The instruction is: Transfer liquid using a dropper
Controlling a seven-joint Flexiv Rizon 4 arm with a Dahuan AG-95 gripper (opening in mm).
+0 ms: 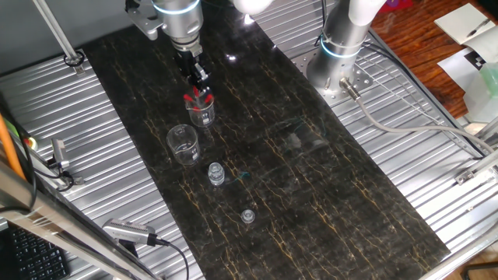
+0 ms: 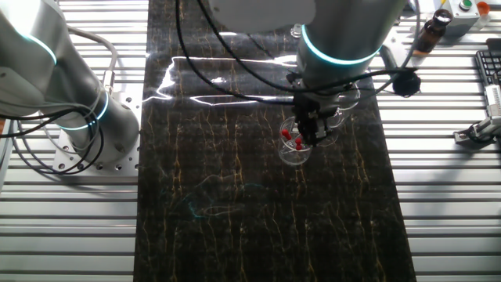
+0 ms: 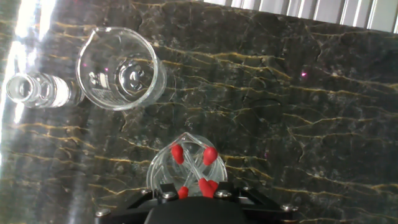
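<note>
Red-bulbed droppers (image 3: 194,163) standing in small beaker (image 3: 163,171); gripper (image 1: 198,75) directly above; finger state indiscernible.

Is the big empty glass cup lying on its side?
No, the empty beaker stands upright, its round mouth facing up at the hand camera.

Several slim clear droppers (image 3: 194,165) with red bulb tops, standing tilted and crossed inside a small clear beaker (image 3: 163,169) (exact count unclear), on the dark marbled tabletop (image 3: 298,112)
</note>
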